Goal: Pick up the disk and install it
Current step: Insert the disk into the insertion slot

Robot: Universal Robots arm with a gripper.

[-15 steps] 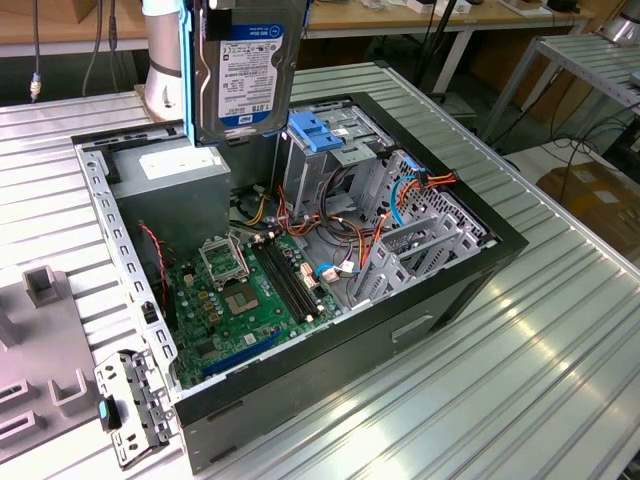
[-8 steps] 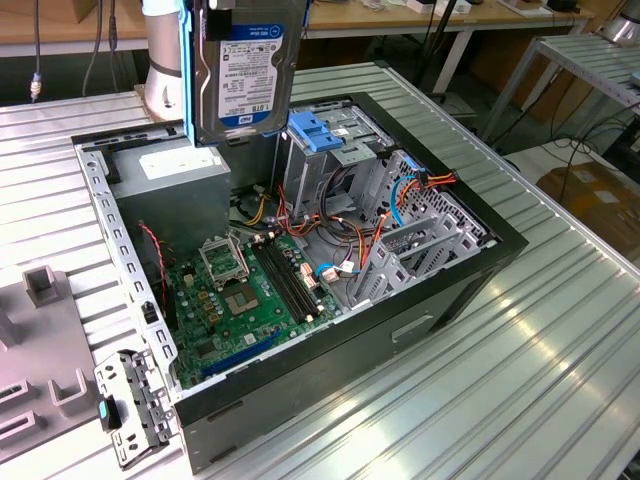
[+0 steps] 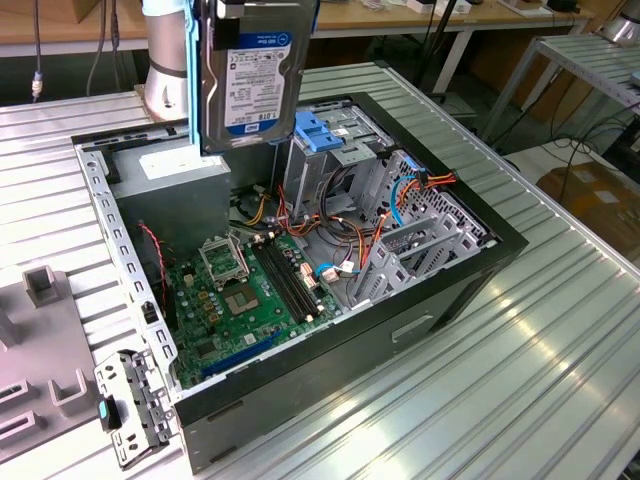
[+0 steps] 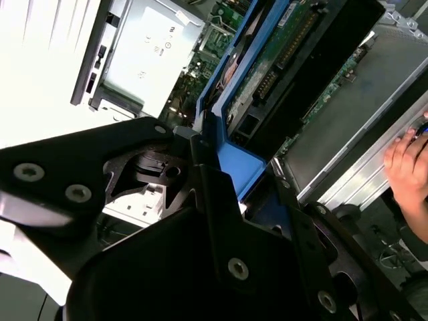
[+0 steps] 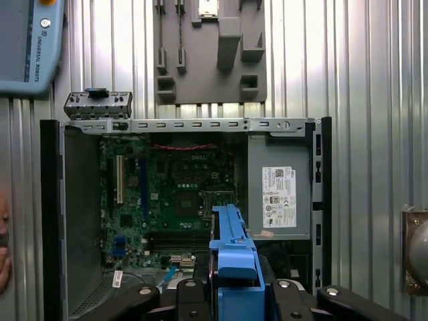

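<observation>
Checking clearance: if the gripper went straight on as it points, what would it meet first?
The disk in the gripper would likely touch the motherboard beside the power supply first; depth unclear.

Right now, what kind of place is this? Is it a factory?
More likely a robotics lab or test workshop. An open computer case sits on a ridged metal table, the robot's tool holds the disk above it, and wooden workbenches with cables stand behind.
</observation>
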